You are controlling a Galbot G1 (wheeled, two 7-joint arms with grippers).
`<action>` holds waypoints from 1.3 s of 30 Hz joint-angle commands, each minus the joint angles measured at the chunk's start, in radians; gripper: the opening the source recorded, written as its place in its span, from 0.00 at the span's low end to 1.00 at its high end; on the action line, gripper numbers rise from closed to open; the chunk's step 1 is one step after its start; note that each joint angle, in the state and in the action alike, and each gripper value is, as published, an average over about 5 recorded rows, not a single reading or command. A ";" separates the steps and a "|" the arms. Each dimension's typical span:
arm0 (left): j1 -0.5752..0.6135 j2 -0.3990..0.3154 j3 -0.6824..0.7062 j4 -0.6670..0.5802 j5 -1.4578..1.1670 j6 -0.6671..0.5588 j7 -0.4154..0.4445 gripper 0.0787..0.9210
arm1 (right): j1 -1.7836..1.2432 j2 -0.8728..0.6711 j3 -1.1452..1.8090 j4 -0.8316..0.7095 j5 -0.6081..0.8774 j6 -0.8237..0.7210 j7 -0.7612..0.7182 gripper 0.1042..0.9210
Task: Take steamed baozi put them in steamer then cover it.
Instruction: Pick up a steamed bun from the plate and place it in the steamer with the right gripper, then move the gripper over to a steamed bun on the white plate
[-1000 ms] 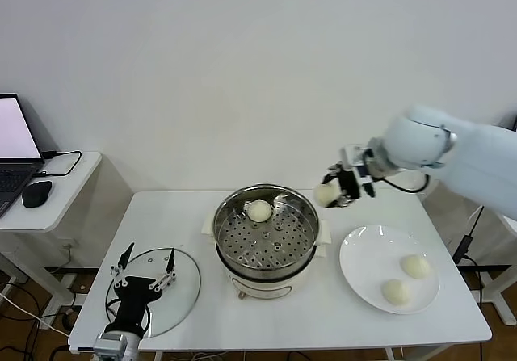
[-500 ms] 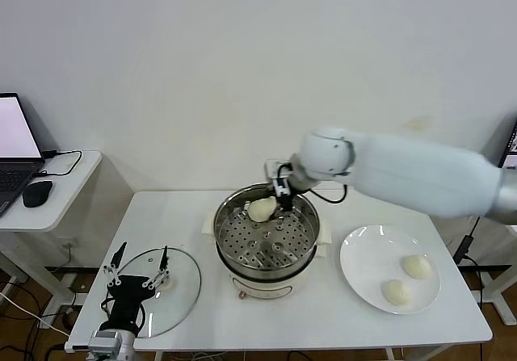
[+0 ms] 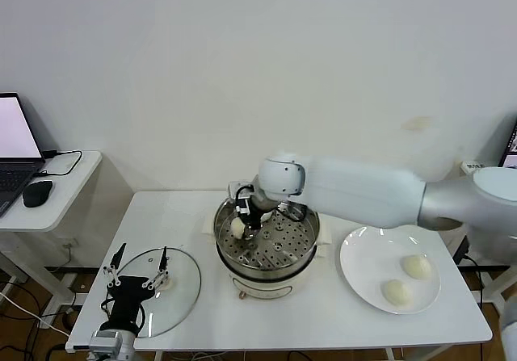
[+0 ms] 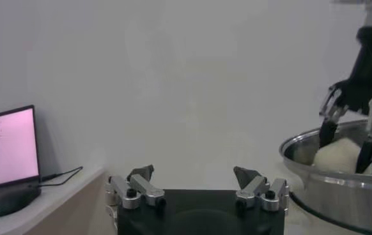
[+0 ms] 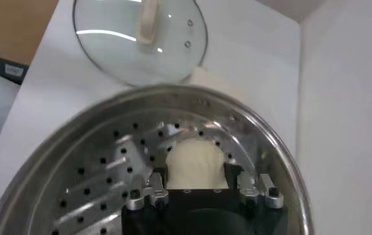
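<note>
My right gripper [image 3: 243,220] reaches into the steel steamer [image 3: 300,253] at its left side, opening around a steamed baozi [image 3: 237,228] low over the perforated tray. In the right wrist view the baozi [image 5: 195,159] sits between the gripper's [image 5: 195,174] two fingers. Two more baozi [image 3: 416,266] [image 3: 396,292] lie on the white plate [image 3: 353,258]. Any baozi at the back of the steamer is hidden by my arm. The glass cover [image 3: 179,290] lies flat on the table at the left. My left gripper [image 3: 142,258] hovers open above it, empty.
A side table at the far left holds a laptop [image 3: 16,147] and a mouse [image 3: 36,192]. In the left wrist view the steamer's rim [image 4: 314,182] and my right gripper [image 4: 355,137] show beyond my open left gripper [image 4: 195,182].
My right gripper carried the baozi from beside the steamer's right rim, across it, and down into its left side. My left gripper shifted slightly over the cover.
</note>
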 commanded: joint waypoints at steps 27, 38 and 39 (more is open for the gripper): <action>-0.002 0.027 0.020 -0.004 -0.007 -0.002 0.001 0.88 | 0.335 -0.671 -0.046 0.356 -0.176 0.244 -0.382 0.88; 0.020 0.032 0.030 -0.013 0.003 -0.001 0.001 0.88 | -0.010 -1.013 0.102 0.443 -0.438 0.370 -0.377 0.88; 0.022 0.031 0.032 -0.013 0.003 -0.001 0.001 0.88 | -0.038 -1.030 0.109 0.443 -0.463 0.378 -0.372 0.88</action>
